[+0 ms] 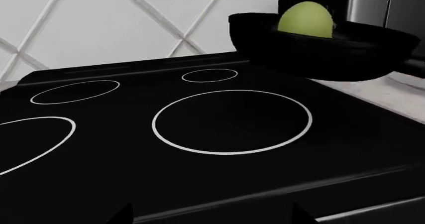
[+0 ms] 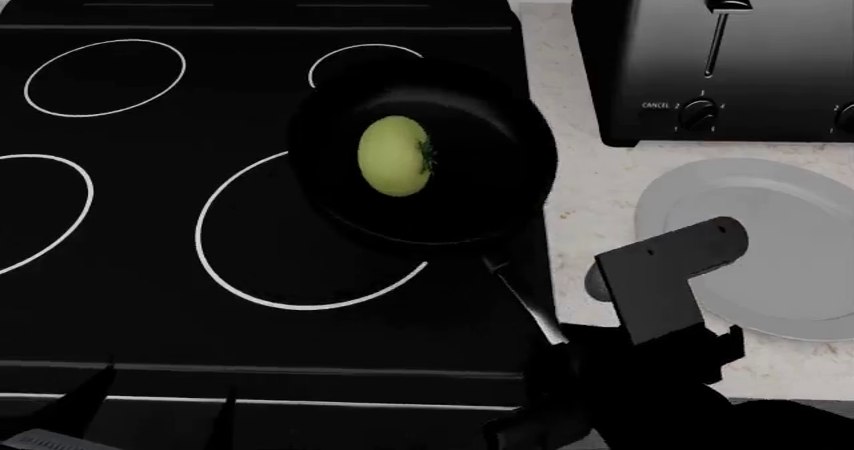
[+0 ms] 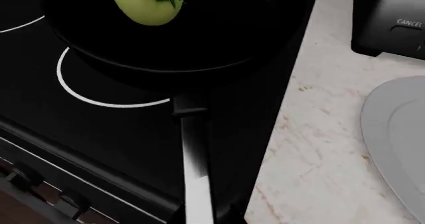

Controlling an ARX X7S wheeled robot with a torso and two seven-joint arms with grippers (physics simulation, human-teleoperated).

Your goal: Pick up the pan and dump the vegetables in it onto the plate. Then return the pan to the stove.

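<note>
The black pan (image 2: 467, 160) hangs a little above the stove (image 2: 134, 240), over its right burner ring and right edge. The pale yellow-green tomato (image 2: 395, 156) lies inside it. My right gripper (image 2: 558, 350) is shut on the end of the pan's handle (image 2: 523, 300); the right wrist view shows the handle (image 3: 196, 159) running from the gripper (image 3: 199, 218) to the pan (image 3: 186, 40) with the tomato (image 3: 146, 2). The grey plate (image 2: 787, 230) lies on the counter to the pan's right. My left gripper (image 2: 147, 410) is open and empty at the stove's front edge; its view shows the pan (image 1: 332, 55) raised.
A steel toaster (image 2: 721, 50) stands at the back right, behind the plate. Speckled counter (image 3: 312, 149) lies between stove and plate (image 3: 398, 134). Dark knobs (image 3: 27, 176) line the stove's front. A tiled wall (image 1: 99, 25) rises behind the stove (image 1: 226, 159).
</note>
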